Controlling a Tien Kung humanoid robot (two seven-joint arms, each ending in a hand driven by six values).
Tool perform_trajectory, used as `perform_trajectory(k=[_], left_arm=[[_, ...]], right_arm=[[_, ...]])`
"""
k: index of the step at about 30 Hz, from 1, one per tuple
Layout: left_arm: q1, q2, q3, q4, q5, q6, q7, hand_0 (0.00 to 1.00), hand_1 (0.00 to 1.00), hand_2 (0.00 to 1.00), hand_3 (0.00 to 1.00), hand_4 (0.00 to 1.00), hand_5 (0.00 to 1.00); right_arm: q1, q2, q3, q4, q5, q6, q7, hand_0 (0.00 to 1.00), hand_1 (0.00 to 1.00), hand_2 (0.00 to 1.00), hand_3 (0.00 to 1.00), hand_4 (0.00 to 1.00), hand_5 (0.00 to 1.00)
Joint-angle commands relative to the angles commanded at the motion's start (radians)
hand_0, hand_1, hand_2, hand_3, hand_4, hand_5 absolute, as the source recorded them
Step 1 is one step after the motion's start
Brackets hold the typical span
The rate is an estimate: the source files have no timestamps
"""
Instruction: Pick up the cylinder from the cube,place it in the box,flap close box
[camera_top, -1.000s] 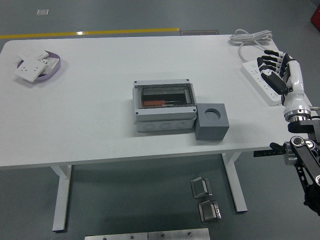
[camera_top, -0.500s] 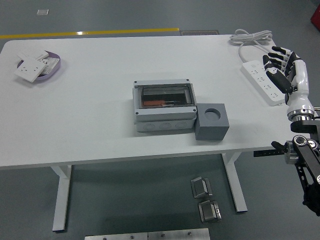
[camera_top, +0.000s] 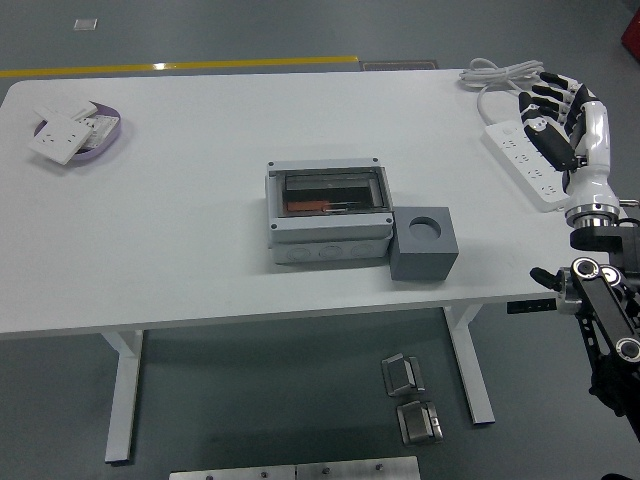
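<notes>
Since half a second ago the right hand (camera_top: 562, 125) has risen and swung a little toward the box, and the arm joints below it have shifted the same way. It now hovers over the white power strip (camera_top: 528, 165) at the table's right edge, palm toward the box, fingers (camera_top: 545, 98) partly bent, loosely apart and gripping nothing.

The box (camera_top: 327, 211) has not moved. It sits near the middle of the white table (camera_top: 180, 210), well apart from the hand, with its long side running parallel to the table's near edge. Its clear lid lies flat over the top, and through it show a dark interior and an orange-red bar lying lengthwise along the side of the box nearest the robot. Whether that bar is the cylinder cannot be told.

The grey cube (camera_top: 424, 243) touches the box's near right corner, between the box and the hand but much closer to the box. It stands upright with a round hole in its top face, opening straight up, and nothing stands in the hole.

Far from the box, at the table's far left corner, a shallow purple-rimmed tray (camera_top: 113, 128) holds white wall-switch plates (camera_top: 62, 137). A white cable (camera_top: 497, 76) loops from the power strip toward the far right corner. Two small metal parts lie on the floor beneath the cube's side of the table.
</notes>
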Motion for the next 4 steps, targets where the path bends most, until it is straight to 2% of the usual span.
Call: perform_trajectory(k=[4], left_arm=[[0.001,0.003,0.009,0.0,-0.002,0.0,-0.005,0.591,0.614,0.61,0.648,0.677,0.298]], right_arm=[[0.017,0.011,-0.01,0.002,-0.038,-0.005,-0.009,0.712,0.691,0.688,0.716,0.745,0.317]])
